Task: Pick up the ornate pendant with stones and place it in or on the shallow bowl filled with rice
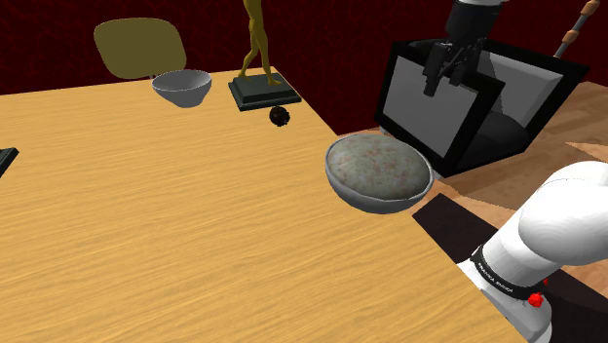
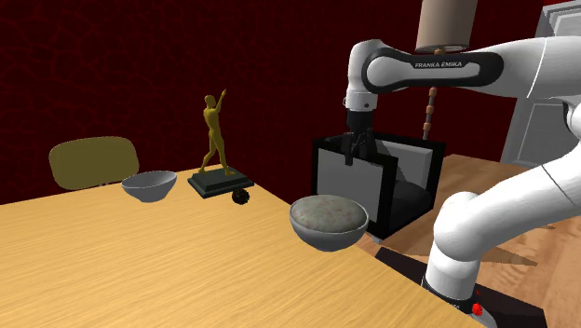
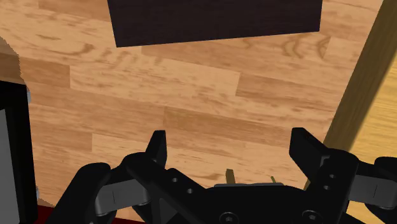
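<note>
- While the arm's black gripper (image 2: 358, 151) hangs high over the black box with grey panels (image 2: 377, 191), off the table's side, its two fingers stand wide apart with nothing between them. Looking along them in the wrist view, I see plank floor (image 3: 191, 108) below, not tabletop.
- The ornate pendant (image 1: 280, 117) is a small dark lump on the wooden table (image 1: 146, 224), hard against the front corner of the gold figurine's (image 1: 258, 49) dark base. I cannot tell whether it touches the base or only lies just beside it.
- The shallow bowl of rice (image 1: 378, 173) sits right at the table's edge, between the pendant and the box, heaped with grey speckled filling.
- My first worry is the base. With the pendant tucked so close, one finger may come down on the plinth instead of the table, or shove the figurine and topple it.
- Second, the pendant looks tiny and knobbly. A shallow or off-centre pinch could squirt it out, and the table's edge is near enough for it to roll off.
- Third, the straight way from box to pendant passes behind the rice bowl. A low sweep could clip its rim and push it over the edge.
- Last, a plain grey bowl (image 1: 181, 88) stands to the left of the figurine, near an olive chair back (image 1: 139, 47). Dropping the pendant there would be the wrong dish.
</note>
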Tool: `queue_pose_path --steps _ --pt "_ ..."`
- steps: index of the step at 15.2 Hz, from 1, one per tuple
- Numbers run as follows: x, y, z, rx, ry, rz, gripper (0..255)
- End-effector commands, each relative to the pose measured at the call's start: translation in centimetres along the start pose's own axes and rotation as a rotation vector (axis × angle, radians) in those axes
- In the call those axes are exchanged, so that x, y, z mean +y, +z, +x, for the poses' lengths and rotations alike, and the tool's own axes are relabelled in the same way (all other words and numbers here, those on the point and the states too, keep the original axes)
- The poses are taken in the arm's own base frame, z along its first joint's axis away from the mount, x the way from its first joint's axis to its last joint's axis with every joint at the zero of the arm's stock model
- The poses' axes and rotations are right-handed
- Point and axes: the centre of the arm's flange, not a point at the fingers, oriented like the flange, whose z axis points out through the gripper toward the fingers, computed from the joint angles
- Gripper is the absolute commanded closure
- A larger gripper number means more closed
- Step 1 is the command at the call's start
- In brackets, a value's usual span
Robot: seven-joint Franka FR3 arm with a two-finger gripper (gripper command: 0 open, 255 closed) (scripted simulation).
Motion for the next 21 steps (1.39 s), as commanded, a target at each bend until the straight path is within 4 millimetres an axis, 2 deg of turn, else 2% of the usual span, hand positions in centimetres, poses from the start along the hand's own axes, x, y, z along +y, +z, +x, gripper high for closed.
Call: queue_pose_path --steps 1,11,21 --pt "0.0 0.0 0.0 0.000 0.000 0.000 0" --pt "-11.4 1.8 7.5 -0.008 0.101 -0.042 0" --pt "-22.0 4.2 16.1 -0.017 0.202 -0.084 0"
